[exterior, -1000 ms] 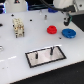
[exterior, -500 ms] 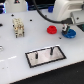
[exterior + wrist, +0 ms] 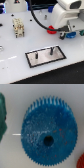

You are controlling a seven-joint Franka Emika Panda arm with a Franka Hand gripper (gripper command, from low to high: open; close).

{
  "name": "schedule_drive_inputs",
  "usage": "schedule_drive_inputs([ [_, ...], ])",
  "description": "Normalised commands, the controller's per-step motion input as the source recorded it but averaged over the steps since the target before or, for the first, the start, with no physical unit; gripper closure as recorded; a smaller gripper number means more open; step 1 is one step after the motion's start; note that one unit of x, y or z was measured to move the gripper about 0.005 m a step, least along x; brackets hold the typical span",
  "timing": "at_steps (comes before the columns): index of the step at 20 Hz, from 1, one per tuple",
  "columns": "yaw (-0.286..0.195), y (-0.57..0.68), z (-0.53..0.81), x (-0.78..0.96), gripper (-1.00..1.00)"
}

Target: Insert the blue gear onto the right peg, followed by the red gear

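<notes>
Neither gear is mounted. Both thin dark pins, including the right peg (image 3: pixel 50 50), stand bare on the pale black-framed plate (image 3: pixel 35 59). The round, toothed bright-blue gear (image 3: pixel 49 131) lies directly beneath the end effector; it is not held. The red disc-shaped gear (image 3: pixel 50 28) sits nearby on the white tabletop (image 3: pixel 15 50).

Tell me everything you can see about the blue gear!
The blue gear is a round, bright-blue wheel, plastic by its look, with many fine teeth all around its rim. A small dark hole sits near its middle. It lies flat on the white table, seen from straight above in the wrist view. A dark green thing lies close beside it, and a bit of red peeks in at one corner. In the exterior view the arm hides part of it.
</notes>
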Motion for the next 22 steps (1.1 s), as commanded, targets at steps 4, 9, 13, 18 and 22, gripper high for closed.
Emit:
schedule_drive_inputs([
  [4,0.000,0.00,-0.03,-0.33,-1.00],
  [9,0.000,-0.10,0.00,-0.58,-1.00],
  [13,0.000,-0.24,-0.07,-0.47,-1.00],
  [18,0.000,0.02,-0.09,-0.28,1.00],
  [22,0.000,-0.01,-0.09,-0.25,1.00],
])
